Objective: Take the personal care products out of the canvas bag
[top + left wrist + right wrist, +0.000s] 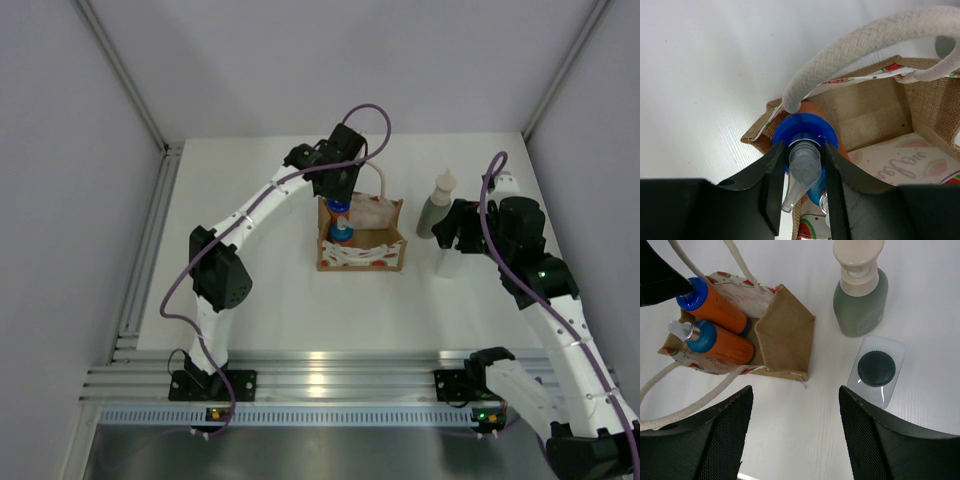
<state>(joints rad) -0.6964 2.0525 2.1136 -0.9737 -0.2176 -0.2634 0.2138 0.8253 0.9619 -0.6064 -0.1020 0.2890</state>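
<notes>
The canvas bag (362,250) stands mid-table with its cream handle (865,45) up. Two orange bottles lie inside it; the right wrist view shows them side by side, one (717,305) and the other (725,344). My left gripper (802,170) reaches into the bag's left end (340,195) and is shut on the clear pump head above the blue collar (805,129) of one orange bottle. The grey-green bottle (860,295) and the translucent bottle with a grey cap (876,369) stand on the table right of the bag. My right gripper (795,405) is open and empty above the table by them (455,235).
The bag's brown side wall (785,335) faces the right gripper. White walls enclose the table on three sides. A metal rail (330,385) runs along the near edge by the arm bases.
</notes>
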